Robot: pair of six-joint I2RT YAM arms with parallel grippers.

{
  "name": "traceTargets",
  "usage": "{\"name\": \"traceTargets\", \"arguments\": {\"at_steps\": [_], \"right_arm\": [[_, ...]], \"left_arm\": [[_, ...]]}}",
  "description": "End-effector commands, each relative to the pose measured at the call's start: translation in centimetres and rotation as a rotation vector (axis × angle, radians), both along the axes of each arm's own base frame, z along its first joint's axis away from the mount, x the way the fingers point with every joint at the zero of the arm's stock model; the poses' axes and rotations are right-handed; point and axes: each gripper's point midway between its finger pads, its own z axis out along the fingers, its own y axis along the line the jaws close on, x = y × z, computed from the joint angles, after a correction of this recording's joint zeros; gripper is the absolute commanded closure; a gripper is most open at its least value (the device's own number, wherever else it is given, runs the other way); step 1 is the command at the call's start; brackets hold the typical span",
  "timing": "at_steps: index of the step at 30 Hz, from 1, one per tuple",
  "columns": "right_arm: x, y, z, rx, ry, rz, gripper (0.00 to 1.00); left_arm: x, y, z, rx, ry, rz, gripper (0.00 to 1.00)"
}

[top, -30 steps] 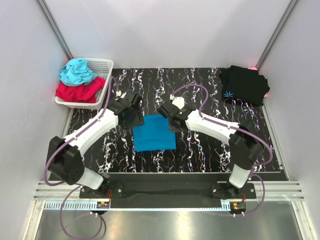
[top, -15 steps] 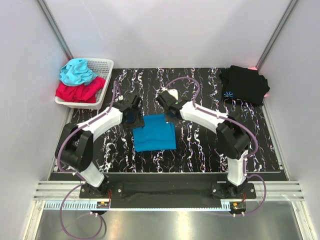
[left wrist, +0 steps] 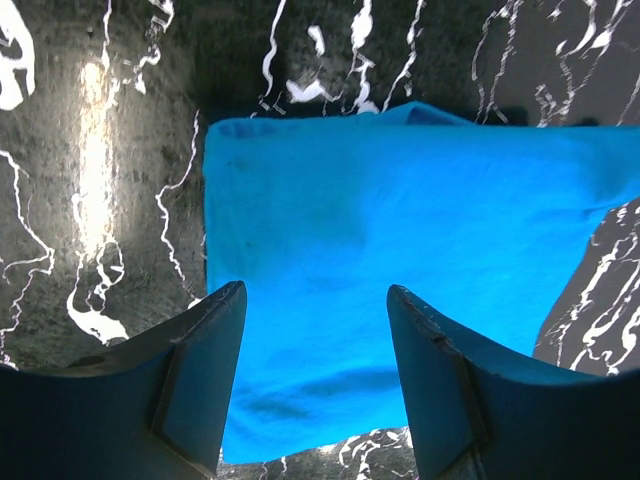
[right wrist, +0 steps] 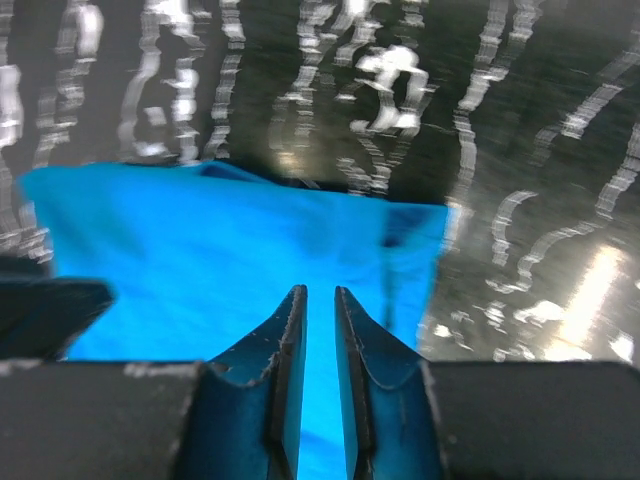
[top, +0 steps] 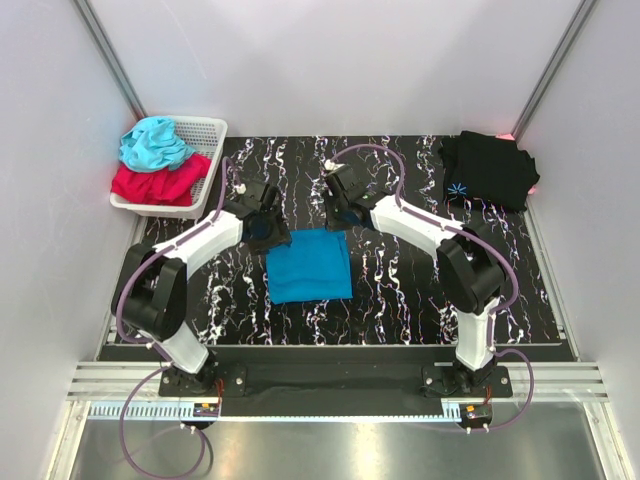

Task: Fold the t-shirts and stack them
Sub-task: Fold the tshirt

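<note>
The medium-blue t-shirt (top: 309, 265) lies folded into a rectangle at the table's middle; it also fills the left wrist view (left wrist: 400, 220) and the right wrist view (right wrist: 220, 250). The black t-shirt (top: 488, 168), with its pale starburst print, lies folded at the far right corner. My left gripper (top: 266, 226) hovers at the blue shirt's far-left corner, open wide (left wrist: 315, 292) with only cloth beneath. My right gripper (top: 341, 208) hangs just past the shirt's far edge; its jaws (right wrist: 320, 292) stand a narrow gap apart with nothing between them.
A white basket (top: 206, 131) at the far left holds a teal garment (top: 154, 143) and a red one (top: 152, 185). The black marbled table (top: 420, 290) ends at a metal rail in front. White walls close in on both sides.
My right gripper has drawn back from the blue shirt's far-right corner toward the back of the table. The left arm has pulled in closer, its gripper staying by the far-left corner.
</note>
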Motion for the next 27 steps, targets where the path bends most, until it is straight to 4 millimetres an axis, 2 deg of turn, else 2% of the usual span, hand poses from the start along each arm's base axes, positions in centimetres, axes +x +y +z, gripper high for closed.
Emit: {"name": "traceTargets", "arguments": {"at_steps": [1, 6, 10, 12, 22, 27], "right_arm": [[0.3, 2.7, 1.4, 0.124, -0.021, 0.095, 0.76], [0.7, 3.4, 0.6, 0.170, 0.008, 0.114, 0.77], [0.7, 3.4, -0.3, 0.181, 0.033, 0.111, 0.78], [0.6, 3.2, -1.4, 0.172, 0.055, 0.104, 0.78], [1.2, 0.2, -5.8, 0.083, 0.103, 0.031, 0.82], [1.9, -2.1, -8.0, 0.031, 0.123, -0.038, 0.83]], "left_arm": [[2.2, -0.9, 2.0, -0.045, -0.069, -0.006, 0.36], [3.0, -0.6, 1.8, -0.033, -0.069, 0.020, 0.36], [3.5, 0.0, 0.6, -0.009, -0.047, 0.045, 0.36], [3.6, 0.2, 0.1, 0.002, -0.037, 0.056, 0.37], [4.7, 0.6, -3.0, 0.043, 0.005, 0.083, 0.37], [5.2, 1.3, -4.0, 0.097, 0.034, 0.125, 0.38]]}}
